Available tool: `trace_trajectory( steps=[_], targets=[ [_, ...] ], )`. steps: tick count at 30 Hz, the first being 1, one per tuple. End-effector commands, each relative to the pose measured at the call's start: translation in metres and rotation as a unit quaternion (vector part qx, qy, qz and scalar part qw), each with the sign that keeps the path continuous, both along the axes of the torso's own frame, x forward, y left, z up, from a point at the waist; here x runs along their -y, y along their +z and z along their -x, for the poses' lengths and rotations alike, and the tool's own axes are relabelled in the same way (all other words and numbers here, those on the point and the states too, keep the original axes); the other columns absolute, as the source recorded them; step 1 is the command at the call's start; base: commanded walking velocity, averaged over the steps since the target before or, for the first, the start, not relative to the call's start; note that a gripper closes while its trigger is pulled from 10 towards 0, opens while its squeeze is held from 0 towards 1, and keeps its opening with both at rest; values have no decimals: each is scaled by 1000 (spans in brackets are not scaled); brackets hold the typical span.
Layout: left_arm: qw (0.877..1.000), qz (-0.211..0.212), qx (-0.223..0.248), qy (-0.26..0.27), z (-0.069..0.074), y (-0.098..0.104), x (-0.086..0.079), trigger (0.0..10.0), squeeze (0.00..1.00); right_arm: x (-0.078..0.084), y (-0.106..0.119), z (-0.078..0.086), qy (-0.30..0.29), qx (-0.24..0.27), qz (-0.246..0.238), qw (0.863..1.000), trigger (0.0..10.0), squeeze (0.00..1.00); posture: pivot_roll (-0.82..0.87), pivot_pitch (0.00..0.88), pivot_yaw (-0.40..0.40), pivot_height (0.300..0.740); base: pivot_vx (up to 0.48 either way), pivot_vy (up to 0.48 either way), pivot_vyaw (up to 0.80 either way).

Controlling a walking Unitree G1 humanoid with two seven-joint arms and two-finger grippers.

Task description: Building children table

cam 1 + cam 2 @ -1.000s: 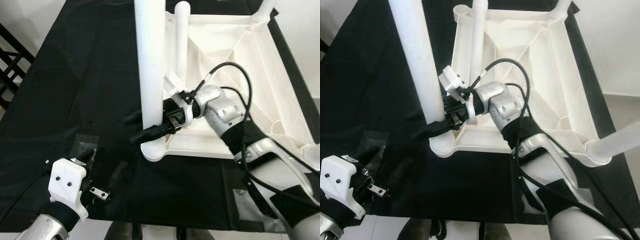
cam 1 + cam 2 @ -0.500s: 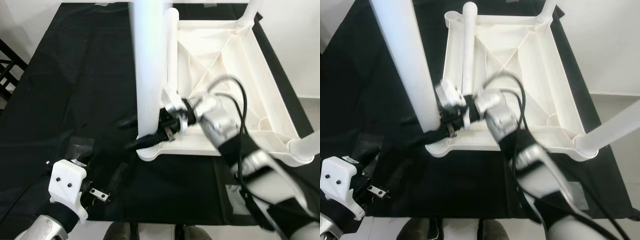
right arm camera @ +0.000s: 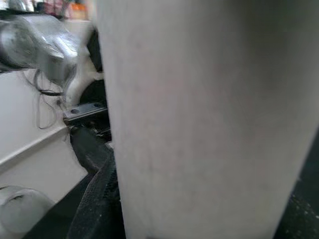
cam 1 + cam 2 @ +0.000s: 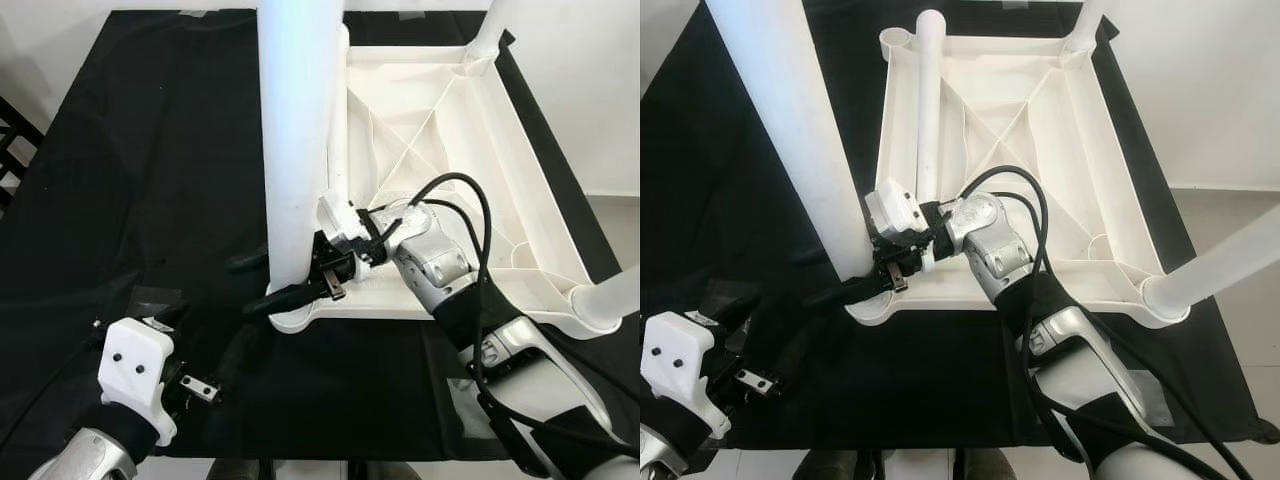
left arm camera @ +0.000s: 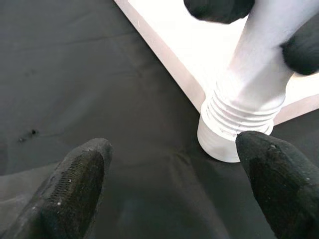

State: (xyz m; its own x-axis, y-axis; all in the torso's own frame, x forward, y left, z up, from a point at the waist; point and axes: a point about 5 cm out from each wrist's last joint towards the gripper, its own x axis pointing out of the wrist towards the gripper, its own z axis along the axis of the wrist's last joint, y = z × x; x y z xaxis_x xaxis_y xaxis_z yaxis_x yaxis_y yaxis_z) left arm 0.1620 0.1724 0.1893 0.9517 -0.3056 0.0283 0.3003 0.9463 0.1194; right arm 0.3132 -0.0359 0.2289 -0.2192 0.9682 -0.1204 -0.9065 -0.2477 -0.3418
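Observation:
The white children's table (image 4: 1040,110) lies upside down on a black cloth. At its near left corner a thick white leg (image 4: 298,140) stands upright, its threaded base (image 5: 239,117) sitting in the corner socket. My right gripper (image 4: 270,280) is shut on this leg just above the base, one black finger on each side. My left gripper (image 5: 174,199) hovers low over the cloth in front of that corner, open and holding nothing. Another leg (image 4: 928,100) lies loose inside the table. Two more legs stand at the near right corner (image 4: 1230,265) and the far right corner (image 4: 1090,20).
The far left corner socket (image 4: 895,40) holds no leg. A clear plastic patch (image 4: 150,300) lies on the cloth near my left gripper. A dark rack (image 4: 10,140) stands beyond the cloth's left edge. Pale floor (image 4: 1230,120) lies to the right.
The whole view has shifted as the camera moved. My right gripper stays shut on the leg's base while its forearm has swung lower. The left arm has moved a little over the cloth.

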Motion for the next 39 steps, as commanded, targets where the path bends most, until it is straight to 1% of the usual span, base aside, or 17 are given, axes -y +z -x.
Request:
trace_trajectory(
  steps=[1, 2, 3, 4, 8, 15, 19, 20, 25, 27, 29, 32, 33, 34, 35, 36, 39],
  targets=[
    [1000, 4, -8, 13, 2, -4, -2, 10000, 0, 9, -82, 0, -245, -82, 109, 960, 10000, 0, 63, 338, -81, 740, 0, 0, 0],
    [1000, 14, -4, 23, 2, -3, -5, 10000, 0, 13, -89, 4, -407, -105, 61, 905, 10000, 0, 64, 335, -86, 740, 0, 0, 0],
    [1000, 14, -4, 23, 2, -3, -5, 10000, 0, 13, -89, 4, -407, -105, 61, 905, 10000, 0, 64, 335, -86, 740, 0, 0, 0],
    [999, 31, 5, 40, 1, 0, -8, 10000, 0, 28, -99, 28, -553, -132, 24, 823, 10000, 0, 75, 331, -82, 740, 0, 0, 0],
    [997, 49, 16, 60, -3, 2, -16, 10000, 0, 20, -102, 54, -560, -136, -9, 817, 10000, 0, 61, 329, -64, 740, 0, 0, 0],
    [998, 30, 21, 52, -12, 2, -25, 10000, 0, 9, -106, 33, -551, -104, -19, 828, 10000, 0, 53, 278, -36, 740, 0, 0, 0],
    [997, 4, 54, 50, -27, 15, -38, 10000, 0, 1, -107, 29, -581, -96, -5, 808, 10000, 0, 50, 240, -30, 740, 0, 0, 0],
    [997, 10, 70, 21, -32, 27, -38, 10000, 0, -1, -106, 31, -594, -92, -3, 799, 10000, 0, 50, 224, -29, 740, 0, 0, 0],
    [996, 11, 87, -4, -37, 38, -37, 10000, 0, -2, -105, 33, -602, -88, -2, 793, 10000, 0, 49, 217, -28, 740, 0, 0, 0],
    [994, 13, 106, -40, -43, 52, -34, 10000, 0, -4, -105, 31, -607, -85, -3, 790, 10000, 0, 50, 202, -26, 740, 0, 0, 0],
    [981, 4, 132, -142, -59, 80, -28, 10000, 0, -7, -106, 20, -617, -90, -8, 782, 10000, 0, 55, 161, -12, 740, 0, 0, 0],
    [973, 1, 140, -185, -65, 91, -24, 10000, 0, -8, -107, 16, -620, -92, -12, 780, 10000, 0, 56, 158, -11, 740, 0, 0, 0],
    [957, 5, 146, -251, -72, 106, -18, 10000, 75, -12, -108, 12, -623, -95, -17, 777, 10000, 0, 53, 145, -2, 740, 0, 0, 0],
    [957, 5, 146, -251, -72, 106, -18, 10000, 75, -12, -108, 12, -623, -95, -17, 777, 10000, 0, 53, 145, -2, 740, 0, 0, 0],
    [951, 13, 145, -273, -74, 111, -17, 10000, 439, -13, -108, 10, -623, -95, -19, 776, 10000, 0, 51, 142, 0, 740, 0, 0, 0],
    [943, 17, 135, -304, -76, 114, -15, 10000, 1000, -15, -108, 10, -623, -96, -21, 776, 10000, 0, 48, 140, 3, 740, 0, 0, 0],
    [924, 21, 117, -363, -79, 121, -12, 10000, 1000, -18, -108, 9, -627, -95, -22, 773, 10000, 0, 43, 137, 10, 740, 0, 0, 0]
  ],
)
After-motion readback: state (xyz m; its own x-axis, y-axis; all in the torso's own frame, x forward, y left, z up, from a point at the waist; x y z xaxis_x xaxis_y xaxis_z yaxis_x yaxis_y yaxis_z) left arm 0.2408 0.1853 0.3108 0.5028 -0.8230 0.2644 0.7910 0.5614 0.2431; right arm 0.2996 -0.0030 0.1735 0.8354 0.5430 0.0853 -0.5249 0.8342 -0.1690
